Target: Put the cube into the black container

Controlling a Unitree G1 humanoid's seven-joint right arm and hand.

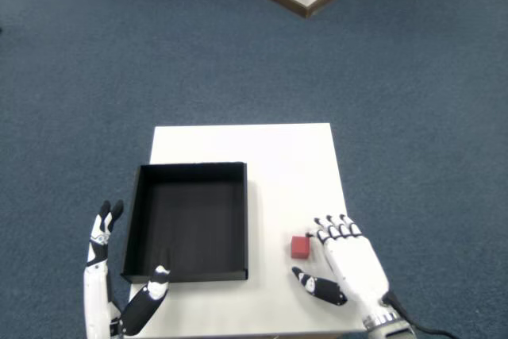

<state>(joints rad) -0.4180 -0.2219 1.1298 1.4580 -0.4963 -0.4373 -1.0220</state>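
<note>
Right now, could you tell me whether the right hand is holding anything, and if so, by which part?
Nothing is held. The right hand is open beside the red cube, which rests on the table.

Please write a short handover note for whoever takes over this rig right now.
Right hand: open, holding nothing, fingers spread beside the cube.
Cube: red, on the white table, just left of the right hand's fingertips, right of the black container.
Black container: nothing visible inside.
Done: nothing yet.
Left: grasp the cube, carry it left, release it into the container.
</note>
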